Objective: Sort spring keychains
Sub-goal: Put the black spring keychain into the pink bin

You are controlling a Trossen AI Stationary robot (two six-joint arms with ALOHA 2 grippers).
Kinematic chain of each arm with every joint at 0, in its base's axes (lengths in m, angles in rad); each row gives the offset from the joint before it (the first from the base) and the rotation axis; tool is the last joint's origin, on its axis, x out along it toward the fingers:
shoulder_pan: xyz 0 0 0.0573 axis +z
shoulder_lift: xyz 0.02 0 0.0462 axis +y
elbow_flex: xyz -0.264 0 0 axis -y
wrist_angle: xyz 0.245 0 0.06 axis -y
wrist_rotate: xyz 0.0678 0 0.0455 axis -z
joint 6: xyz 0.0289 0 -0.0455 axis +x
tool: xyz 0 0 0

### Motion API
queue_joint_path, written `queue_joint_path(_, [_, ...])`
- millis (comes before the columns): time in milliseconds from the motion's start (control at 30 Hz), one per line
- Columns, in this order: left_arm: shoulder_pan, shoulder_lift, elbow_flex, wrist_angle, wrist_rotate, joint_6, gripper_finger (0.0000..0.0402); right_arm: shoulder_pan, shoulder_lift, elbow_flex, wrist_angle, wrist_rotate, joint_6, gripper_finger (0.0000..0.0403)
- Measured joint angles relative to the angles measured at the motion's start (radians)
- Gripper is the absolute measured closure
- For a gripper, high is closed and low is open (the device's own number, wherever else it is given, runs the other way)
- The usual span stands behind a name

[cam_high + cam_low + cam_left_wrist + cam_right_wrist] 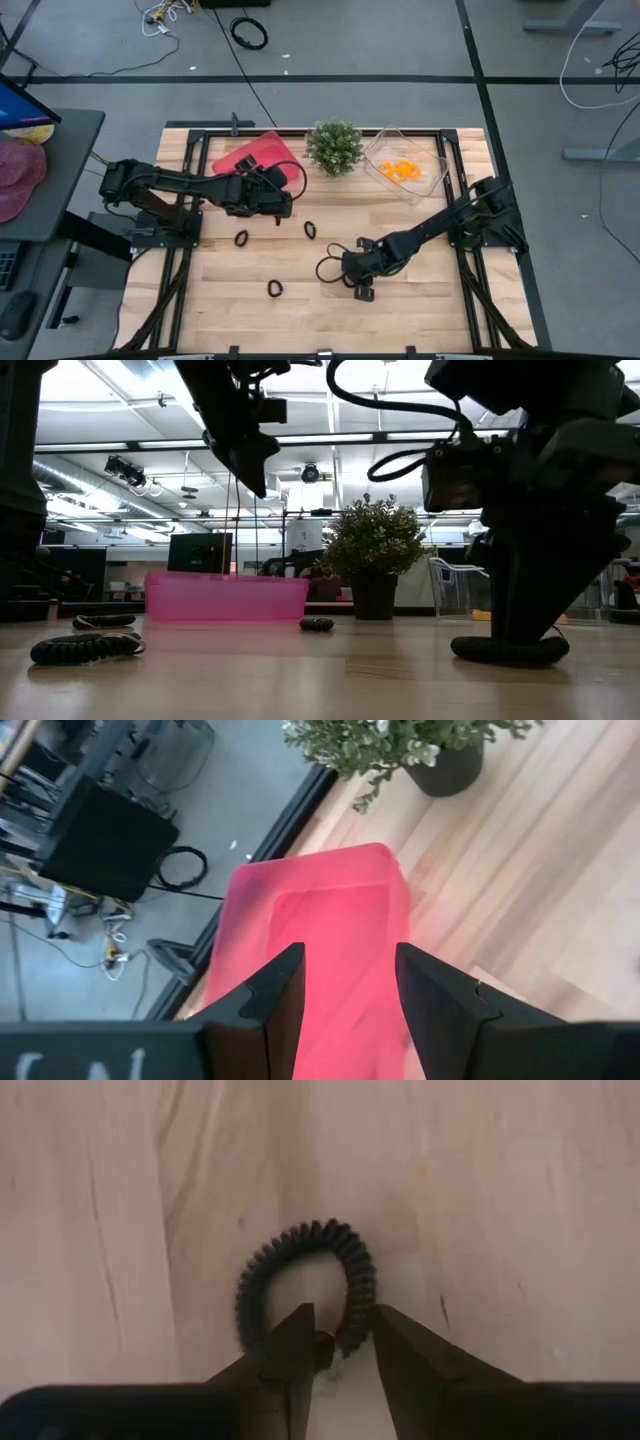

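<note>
Three black spring keychains (241, 238) (310, 229) (275, 289) lie flat on the wooden table. A further black one (300, 1285) lies flat under my right gripper (340, 1325), which points steeply down near the table's front. The gripper is open. One finger stands inside the loop and the other outside, with the loop's near end (350, 1338) between them. Orange keychains (400, 170) lie in a clear container (385, 135) at the far right. My left gripper (350, 990) hangs open over the pink tray (320, 920) with nothing between its fingers. My right gripper straddles the near end of the black keychain's coil (352, 1330) from above, one finger (295, 1335) inside the ring and one outside. I cannot tell whether the fingers touch the coil. The keychain (510, 650) lies flat on the table.
A potted plant (334, 146) stands at the far middle, between the pink tray (250, 155) and the clear container. The right arm's own black cable (325, 268) loops beside its gripper. Bare wood shows along the near edge.
</note>
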Motion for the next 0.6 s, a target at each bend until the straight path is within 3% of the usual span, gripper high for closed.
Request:
queue_joint_path(200, [0.000, 0.000, 0.000, 0.008, 0.045, -0.027, 0.0241, -0.013, 0.021, 0.003, -0.022, 0.010, 0.025, 0.0302])
queue_joint_path(400, [-0.023, 0.000, 0.000, 0.009, 0.059, -0.044, 0.0241, -0.013, 0.018, 0.004, -0.059, 0.014, -0.034, 0.0388])
queue_joint_path(600, [-0.052, 0.000, 0.000, 0.009, 0.051, -0.044, 0.0241, -0.021, -0.003, 0.026, -0.083, 0.039, -0.130, 0.0396])
